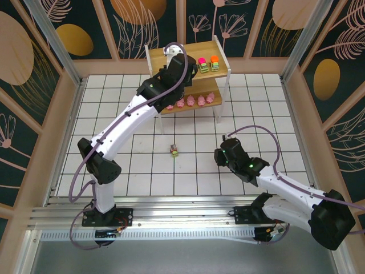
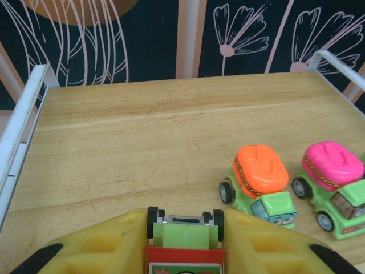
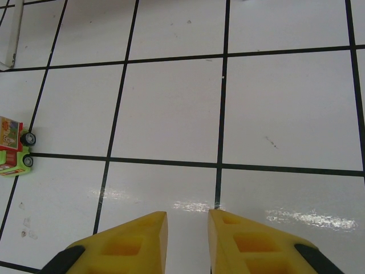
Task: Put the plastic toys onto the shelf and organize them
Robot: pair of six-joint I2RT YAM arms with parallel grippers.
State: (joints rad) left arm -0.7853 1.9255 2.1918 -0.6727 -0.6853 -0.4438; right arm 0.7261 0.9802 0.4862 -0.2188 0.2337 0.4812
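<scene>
The left gripper (image 2: 185, 218) is over the top board of the shelf (image 2: 142, 142). Its yellow fingers (image 2: 108, 242) are pinching a green toy vehicle (image 2: 184, 237) with a red top, one finger on each side. I cannot tell whether its wheels touch the wood. To its right on the same board stand an orange-topped vehicle (image 2: 259, 180) and a pink-topped vehicle (image 2: 333, 182), near each other. A row of pink pigs (image 1: 191, 101) is on the lower board. The right gripper (image 3: 187, 234) hangs over the white table (image 1: 256, 103) with its fingers partly open and holding nothing. One loose vehicle (image 1: 174, 150) is on the table to its left.
</scene>
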